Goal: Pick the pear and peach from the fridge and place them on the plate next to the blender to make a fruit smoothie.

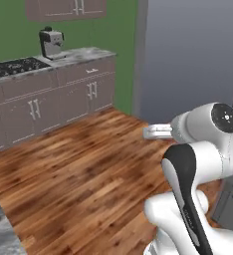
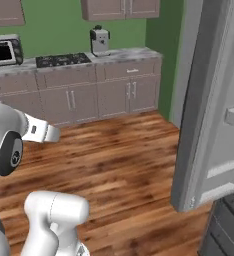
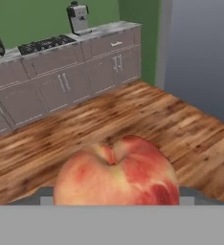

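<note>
Hand view: the peach [image 3: 116,173] sits large at the bottom centre, right at the gripper [image 3: 115,201], above the plank floor. Skin mottled red over pale yellow-orange, smooth, with a dimpled cleft on top. Dark grey finger stubs [image 3: 46,195] flank it low on either side, close against its flanks; the tips are hidden behind the fruit, so the claw appears closed on the peach, partly spread to its width.

Fridge [image 2: 209,105]: tall flat grey body at the right of the right base view, door swung open, pale grey shelves and bins on its inner face. In the left base view only a bit of it shows at the right edge.

Floor [image 1: 78,169]: glossy wood planks, warm brown with darker streaks.

Far wall green. Counter run [image 2: 89,90] of grey-brown cabinets with slim pale bar handles, speckled marble-like top. On it: black gas cooktop [image 2: 63,59], boxy silver-and-black coffee machine [image 2: 100,40], and at the left edge a toaster oven [image 2: 4,50] with a dark glass front.

Arm: white glossy shells, black round joint caps.
</note>
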